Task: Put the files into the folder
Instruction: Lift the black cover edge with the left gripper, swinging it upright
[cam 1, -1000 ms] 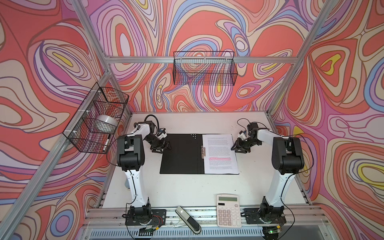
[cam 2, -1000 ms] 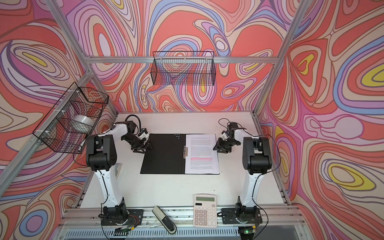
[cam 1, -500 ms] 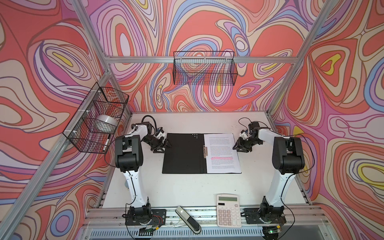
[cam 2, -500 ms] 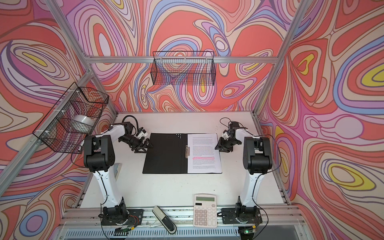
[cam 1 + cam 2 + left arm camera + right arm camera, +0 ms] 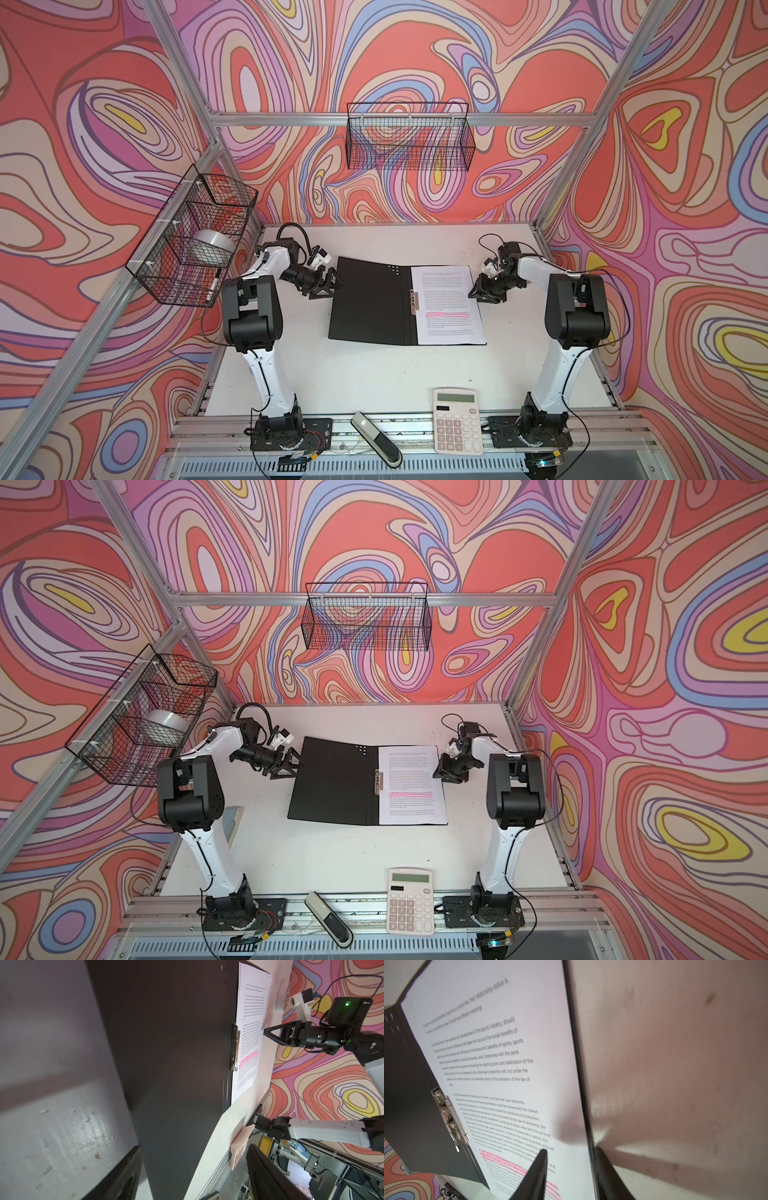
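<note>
Folder shift: the folder [image 5: 370, 305] and its files [image 5: 449, 305] have slid slightly right since a second ago. The right claw [image 5: 476, 293] has drawn right with them, and the left claw [image 5: 332, 286] has followed at the left edge.
Surface: on the white tabletop [image 5: 374, 374] the folder lies open at the middle, its left cover tilted up, well apart from the calculator [image 5: 458, 419] at the near edge.
Folder look: the black inside faces up. The left cover is bare except for a few pale dots near its far edge.
Files look: white sheets lie on the folder's right half, their left edge at the metal clip [image 5: 450, 1118] on the spine. They carry dense black print with one pink band [image 5: 446, 314] below the middle.
Both top views: the whole layout shows, with a claw at each side edge of the folder.
Right wrist view: the print is readable and is about the sports industry. One finger [image 5: 538, 1169] is over the page and the other is just beyond the folder's right edge.
Right claw: partly open and astride that edge, with a gap far wider than the sheets and nothing clamped.
Left claw: spread wide with the left cover's edge between its fingers, holding nothing.
</note>
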Available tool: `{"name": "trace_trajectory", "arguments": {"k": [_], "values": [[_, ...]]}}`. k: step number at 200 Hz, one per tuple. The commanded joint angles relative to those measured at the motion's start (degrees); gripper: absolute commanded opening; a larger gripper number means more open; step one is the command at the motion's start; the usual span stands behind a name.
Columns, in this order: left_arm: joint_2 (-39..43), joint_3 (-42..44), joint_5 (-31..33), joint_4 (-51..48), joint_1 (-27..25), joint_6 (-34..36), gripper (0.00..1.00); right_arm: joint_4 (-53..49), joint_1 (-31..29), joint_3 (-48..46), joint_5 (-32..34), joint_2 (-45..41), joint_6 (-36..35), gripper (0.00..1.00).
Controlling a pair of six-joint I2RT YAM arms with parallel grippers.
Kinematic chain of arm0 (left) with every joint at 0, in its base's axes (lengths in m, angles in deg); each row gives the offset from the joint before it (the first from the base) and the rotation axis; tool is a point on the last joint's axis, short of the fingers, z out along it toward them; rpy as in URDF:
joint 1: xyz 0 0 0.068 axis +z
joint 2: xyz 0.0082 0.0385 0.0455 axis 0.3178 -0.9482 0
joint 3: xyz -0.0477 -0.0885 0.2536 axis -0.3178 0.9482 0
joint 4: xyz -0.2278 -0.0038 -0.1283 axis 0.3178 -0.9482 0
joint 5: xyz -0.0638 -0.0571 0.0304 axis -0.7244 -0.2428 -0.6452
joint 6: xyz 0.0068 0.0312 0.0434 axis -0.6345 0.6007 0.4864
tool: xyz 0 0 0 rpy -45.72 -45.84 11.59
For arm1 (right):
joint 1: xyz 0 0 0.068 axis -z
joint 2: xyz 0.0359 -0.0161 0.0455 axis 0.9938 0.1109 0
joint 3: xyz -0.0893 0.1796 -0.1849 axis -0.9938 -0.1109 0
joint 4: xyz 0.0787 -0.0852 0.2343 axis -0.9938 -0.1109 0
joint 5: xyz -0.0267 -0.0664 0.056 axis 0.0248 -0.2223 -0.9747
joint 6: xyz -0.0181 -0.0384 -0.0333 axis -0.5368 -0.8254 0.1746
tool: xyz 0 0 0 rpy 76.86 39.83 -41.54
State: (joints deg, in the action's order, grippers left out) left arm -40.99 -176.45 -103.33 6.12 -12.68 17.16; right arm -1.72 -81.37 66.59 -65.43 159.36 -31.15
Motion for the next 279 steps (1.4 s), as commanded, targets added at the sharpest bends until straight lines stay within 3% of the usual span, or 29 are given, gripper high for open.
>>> {"name": "trace_trajectory", "arguments": {"k": [1,104,279], "values": [[-0.6,-0.8,-14.6,-5.3,-3.3,2.9,0.78,-1.6,-2.1,-3.8,0.0,6.3,-0.2,0.39],[-0.9,-4.5,-15.6,-9.4,-5.1,6.4,0.78,-1.5,-2.2,-4.0,-0.4,6.2,0.0,0.39],[5.2,-12.6,-14.0,-12.4,-12.9,2.9,0.79,-1.4,-2.2,-3.3,-0.8,5.6,0.4,0.39]]}}
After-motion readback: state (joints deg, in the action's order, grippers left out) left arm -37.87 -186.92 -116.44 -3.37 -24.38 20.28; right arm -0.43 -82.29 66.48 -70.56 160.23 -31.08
